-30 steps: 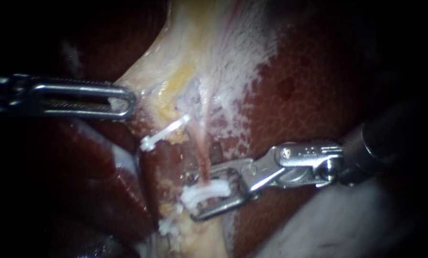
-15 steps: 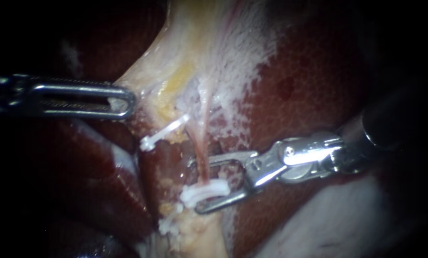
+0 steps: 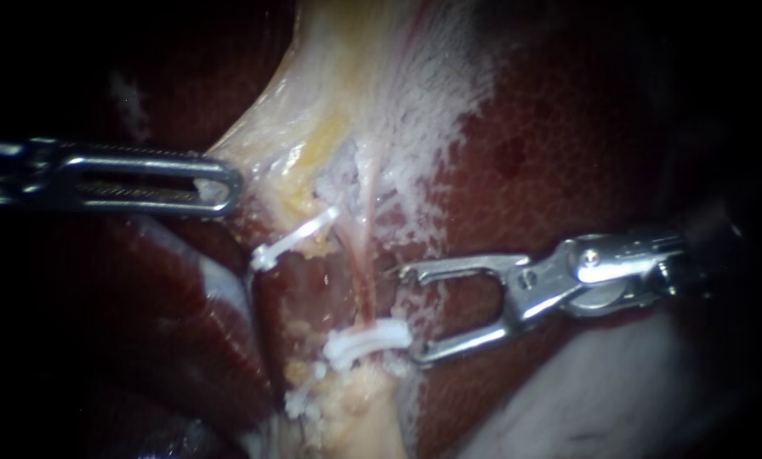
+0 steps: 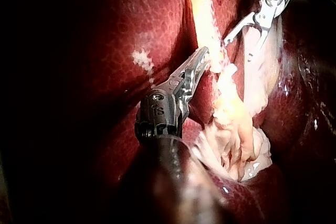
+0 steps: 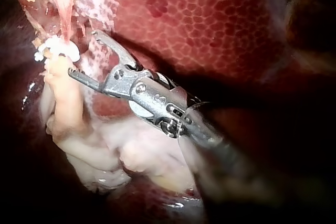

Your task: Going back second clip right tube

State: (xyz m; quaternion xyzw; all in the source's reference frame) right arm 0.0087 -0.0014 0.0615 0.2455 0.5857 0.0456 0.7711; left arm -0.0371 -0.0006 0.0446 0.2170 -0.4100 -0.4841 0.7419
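Dark red liver (image 3: 568, 153) fills the background, and a band of pale tissue (image 3: 355, 102) runs down the middle. Our right instrument (image 3: 409, 314) sits just right of the thin pink right tube (image 3: 362, 272). Its end effector's jaws are wide apart and hold nothing. The near clip (image 3: 368, 342) crosses that tube, close to one jaw tip. The far clip (image 3: 294, 240) lies to its left. Our left instrument (image 3: 224, 180) has its end effector clamped on the left edge of the pale tissue.

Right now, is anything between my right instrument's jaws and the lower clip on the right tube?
Nothing visible. The right instrument has open, empty jaws just beside the lower clip; the tube lies outside them.
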